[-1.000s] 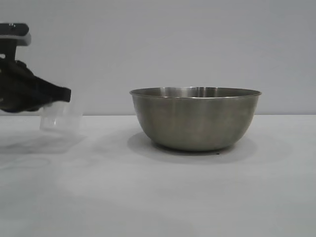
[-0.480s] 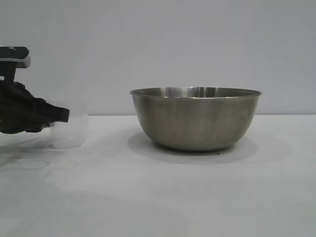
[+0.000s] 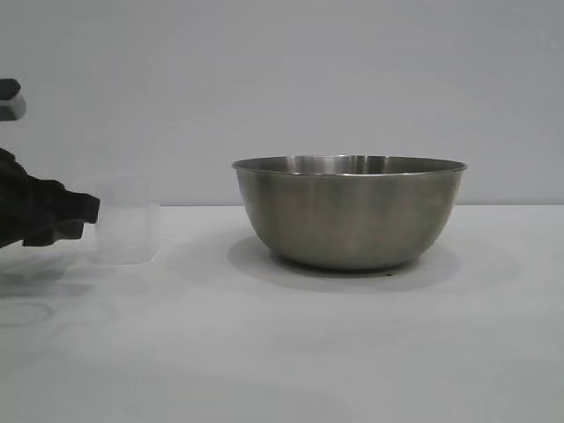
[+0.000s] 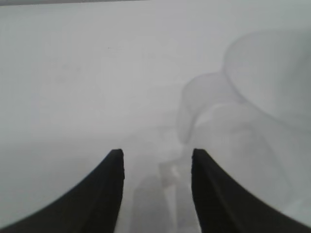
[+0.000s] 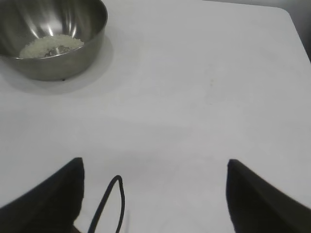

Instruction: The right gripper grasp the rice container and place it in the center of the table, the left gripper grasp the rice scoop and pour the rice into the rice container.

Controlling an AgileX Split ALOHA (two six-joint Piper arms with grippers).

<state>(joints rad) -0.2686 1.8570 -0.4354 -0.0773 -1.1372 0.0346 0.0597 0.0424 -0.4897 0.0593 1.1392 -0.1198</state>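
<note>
I see the rice scoop [image 3: 128, 220] standing upright on the table [image 3: 291, 352] left of the rice container [image 3: 349, 211], just clear of my left gripper [image 3: 88, 211] with its fingers parted and empty; it looks light, thin and slippery, best taken by its side handle.

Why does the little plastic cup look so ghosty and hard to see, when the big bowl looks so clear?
In the exterior view the rice scoop is see-through, so it blends into the white table, while the rice container is sharp, with a soft shadow beneath. In the left wrist view the scoop sits near the lens, out of focus and hazy. In the right wrist view the container shows a heap of white rice inside.
</note>
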